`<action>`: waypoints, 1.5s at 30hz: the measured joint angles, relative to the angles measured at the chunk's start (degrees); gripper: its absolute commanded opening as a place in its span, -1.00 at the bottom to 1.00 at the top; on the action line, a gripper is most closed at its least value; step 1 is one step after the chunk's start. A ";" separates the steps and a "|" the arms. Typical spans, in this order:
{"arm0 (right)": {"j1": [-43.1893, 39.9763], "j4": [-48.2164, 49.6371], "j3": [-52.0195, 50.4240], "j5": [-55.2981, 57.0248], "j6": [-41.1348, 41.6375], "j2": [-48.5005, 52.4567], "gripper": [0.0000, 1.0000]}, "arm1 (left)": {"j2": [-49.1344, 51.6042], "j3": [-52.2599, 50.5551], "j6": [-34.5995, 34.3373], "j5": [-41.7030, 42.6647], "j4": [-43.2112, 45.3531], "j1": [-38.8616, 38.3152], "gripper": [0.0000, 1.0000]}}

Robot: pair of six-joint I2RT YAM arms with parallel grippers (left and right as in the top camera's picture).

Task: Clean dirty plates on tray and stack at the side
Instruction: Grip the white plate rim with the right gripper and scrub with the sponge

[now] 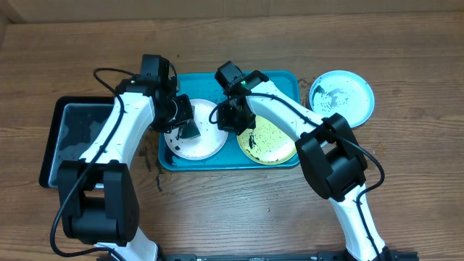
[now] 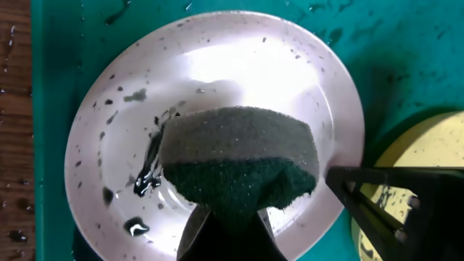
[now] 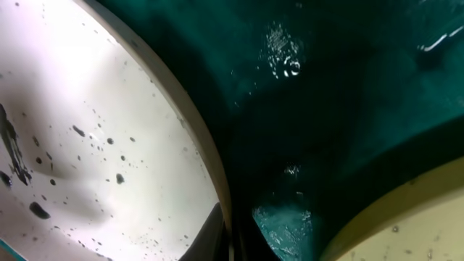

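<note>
The white plate [image 1: 205, 141] lies in the left half of the turquoise tray [image 1: 283, 80], its surface wet with dark specks and smears [image 2: 145, 177]. My left gripper [image 2: 228, 214] is shut on a dark green sponge [image 2: 239, 152] that is held just above this plate. My right gripper [image 3: 226, 238] is shut on the white plate's right rim [image 3: 210, 167]. The yellow-green-rimmed plate [image 1: 274, 141] sits in the tray's right half, smeared dark. The teal-rimmed plate [image 1: 342, 98] rests on the table to the right of the tray.
A black rectangular tray [image 1: 69, 138] holding water stands at the left, apart from the turquoise tray. Dark crumbs and drips lie on the wooden table [image 1: 239, 210] around the tray's front-left corner. Both arms cross over the tray's back half.
</note>
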 measured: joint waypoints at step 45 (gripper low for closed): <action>1.84 -1.07 0.00 0.11 -0.04 0.00 -0.93 | 0.00 -4.22 -5.46 -2.49 9.66 -0.33 -0.92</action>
